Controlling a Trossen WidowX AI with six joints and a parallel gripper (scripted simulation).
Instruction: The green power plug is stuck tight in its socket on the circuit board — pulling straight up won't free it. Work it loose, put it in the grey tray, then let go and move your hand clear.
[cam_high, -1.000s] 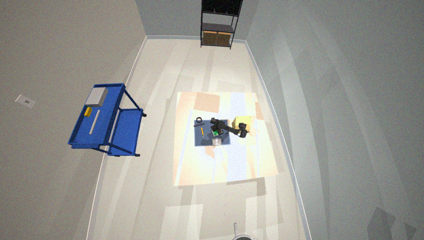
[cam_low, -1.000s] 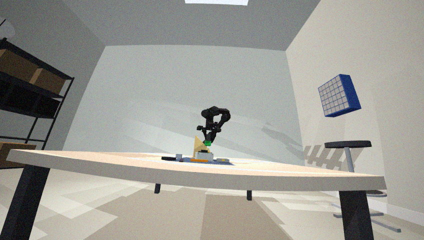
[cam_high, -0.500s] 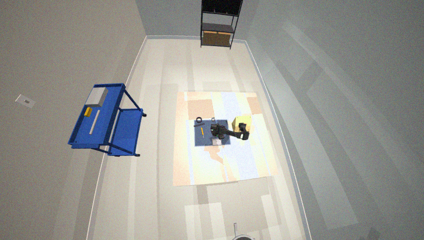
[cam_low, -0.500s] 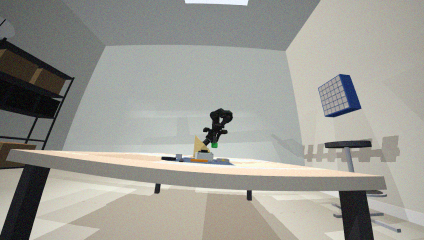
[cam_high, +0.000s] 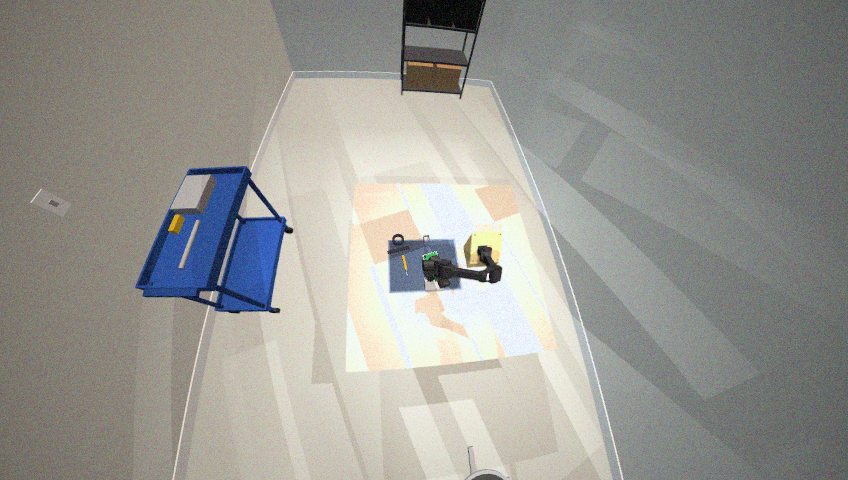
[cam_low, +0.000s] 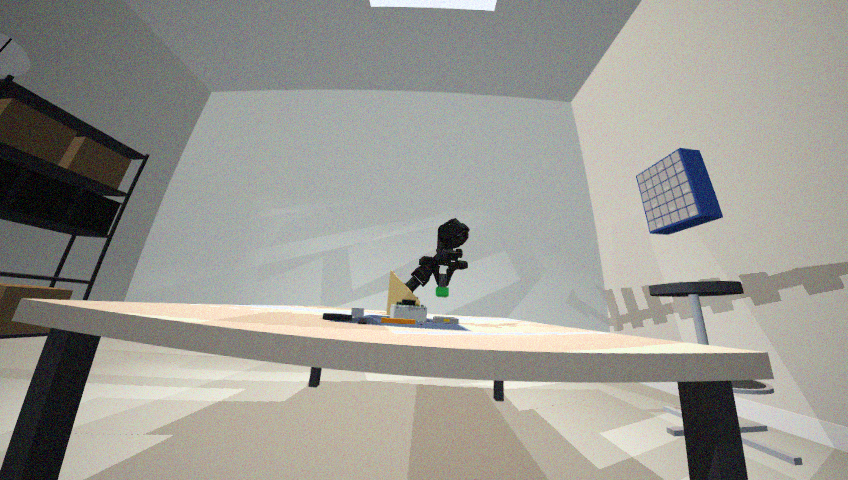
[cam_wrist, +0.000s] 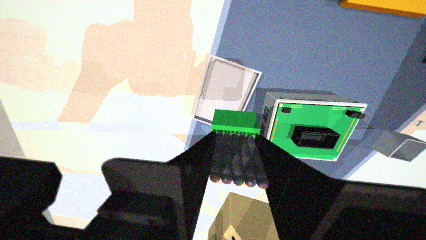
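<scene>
The green power plug (cam_low: 442, 292) (cam_wrist: 236, 121) is between my fingertips, with several dark wires running back from it between the fingers. My gripper (cam_low: 443, 280) (cam_wrist: 235, 137) is shut on it and holds it in the air, well above the table. The circuit board (cam_high: 429, 255) (cam_wrist: 282, 120) sits on a grey box, and its black socket (cam_wrist: 316, 137) shows no plug in it. The shallow grey tray (cam_high: 430, 286) (cam_wrist: 215, 93) lies beside the board. In the wrist view the plug overlaps the tray's near edge. In the top view the arm hides the plug's exact place.
A blue mat (cam_high: 410, 282) (cam_wrist: 300, 50) lies under these things. An orange-handled screwdriver (cam_high: 404, 262) (cam_low: 397, 321), a black ring (cam_high: 397, 239), a dark bar (cam_high: 398, 250) and a small grey box (cam_low: 357, 312) (cam_wrist: 402, 145) lie around. A yellow block (cam_high: 474, 255) stands near the arm's base.
</scene>
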